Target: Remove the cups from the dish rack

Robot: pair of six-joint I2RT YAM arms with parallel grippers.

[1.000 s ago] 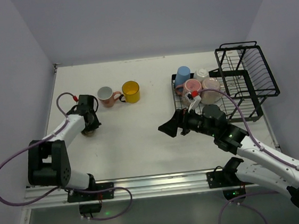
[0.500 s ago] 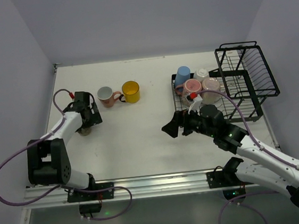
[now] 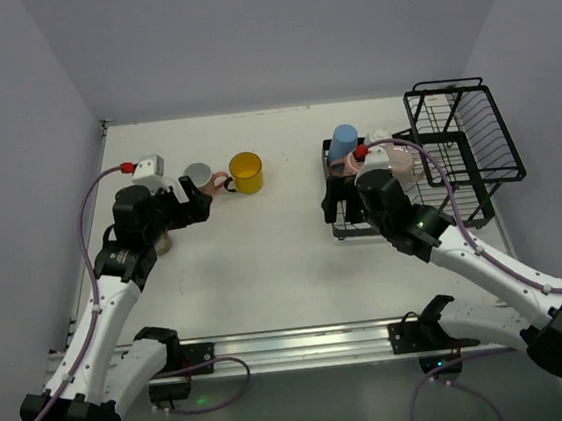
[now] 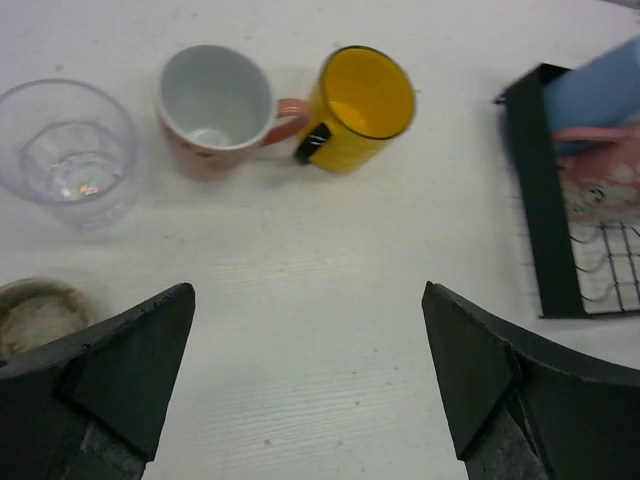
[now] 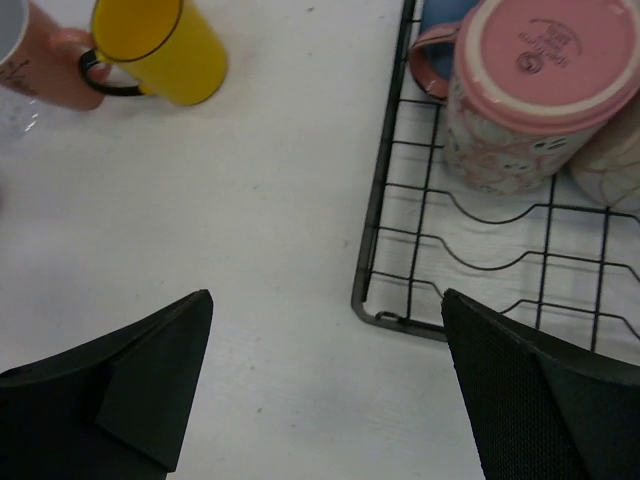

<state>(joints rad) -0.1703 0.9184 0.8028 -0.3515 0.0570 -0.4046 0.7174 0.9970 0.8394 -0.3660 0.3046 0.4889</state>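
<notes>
The black wire dish rack (image 3: 462, 166) stands at the right, and its flat tray (image 5: 400, 200) holds upside-down cups: a blue one (image 3: 344, 140), a white one (image 3: 380, 140), a pink floral mug (image 5: 545, 90) and a beige one (image 3: 401, 160). On the table at the left stand a pink mug (image 4: 215, 110), a yellow mug (image 4: 362, 105), a clear glass (image 4: 68, 150) and a beige cup (image 4: 40, 315). My left gripper (image 4: 306, 290) hangs open and empty above the table near these. My right gripper (image 5: 326, 295) is open and empty over the tray's front left corner.
The rack's taller basket section (image 3: 463, 121) holds nothing that I can see and sits close to the right wall. Walls close the table at the left, back and right. Bare white tabletop (image 3: 273, 231) lies between the unloaded cups and the rack.
My left gripper opened, let go of a cup by the table's left side, and the arm lifted and swung right. My right gripper moved from mid-table to the rack's front left corner.
</notes>
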